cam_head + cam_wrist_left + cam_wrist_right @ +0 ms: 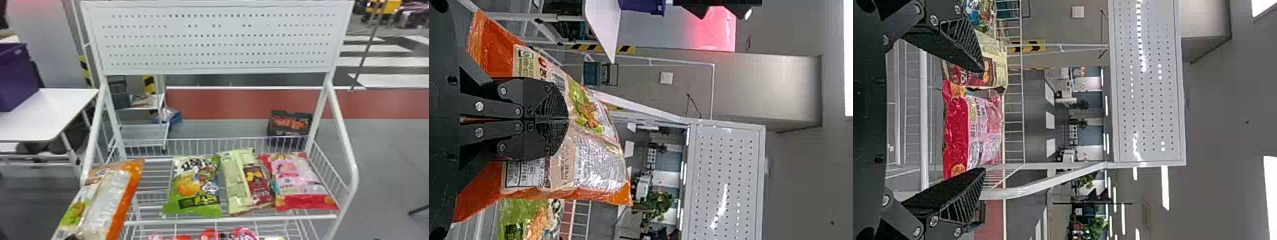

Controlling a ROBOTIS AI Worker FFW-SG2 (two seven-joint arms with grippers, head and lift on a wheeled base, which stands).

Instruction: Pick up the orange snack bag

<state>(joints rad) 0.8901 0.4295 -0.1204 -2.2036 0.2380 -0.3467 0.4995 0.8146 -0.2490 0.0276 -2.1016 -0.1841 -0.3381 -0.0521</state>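
Orange snack bag [107, 194] clenched by left end effector [71, 237] near wire shelf [236, 219], grey floor [386, 150] — right end effector [984, 119] open.

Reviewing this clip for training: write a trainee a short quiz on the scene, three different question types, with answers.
1. Where is the orange-edged, shiny plastic snack bag?
a) lying on the floor
b) clamped in the black two-fingered left gripper
c) inside the purple bin

2. True or false: the black two-fingered right gripper stands open.

3. Fill in: on the white wire shelf, the pale yellow-green bag with a dark red panel lies between the bright green bag and the ____ bag.

Key: 1. b; 2. true; 3. pink-and-red
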